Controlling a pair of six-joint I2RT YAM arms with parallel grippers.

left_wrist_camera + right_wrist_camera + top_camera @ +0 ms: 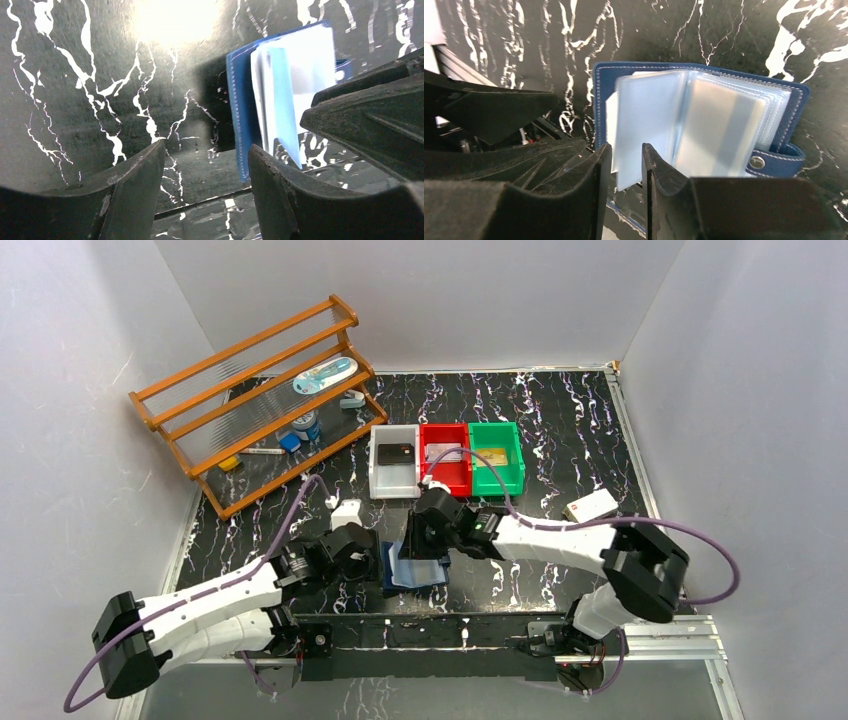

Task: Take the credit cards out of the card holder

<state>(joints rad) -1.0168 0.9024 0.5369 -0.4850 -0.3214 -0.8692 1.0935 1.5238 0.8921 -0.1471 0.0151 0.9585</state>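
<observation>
1. The bench is black with white veins like marble.
2. A wooden rack stands at the far left. The labels on the small items on its shelves are too small to read.
3. A white bin, a red bin and a green bin sit side by side, touching, at mid-bench.
4. The left claw is just left of the card holder, its jaws spread wide with nothing between them.
5. The right claw hangs over the holder's far edge. Its jaws stand a narrow slot apart, and a corner of a clear sleeve shows in the gap.
6. The card holder lies open on the bench between the two claws. It is navy outside, its pale sleeves are fanned up, and no print is legible on it.
7. A white block lies to the right, well apart.
8. The credit cards lie one to a bin: a black card in the white, a silvery card in the red and a gold card in the green. Their print is unreadable.
</observation>
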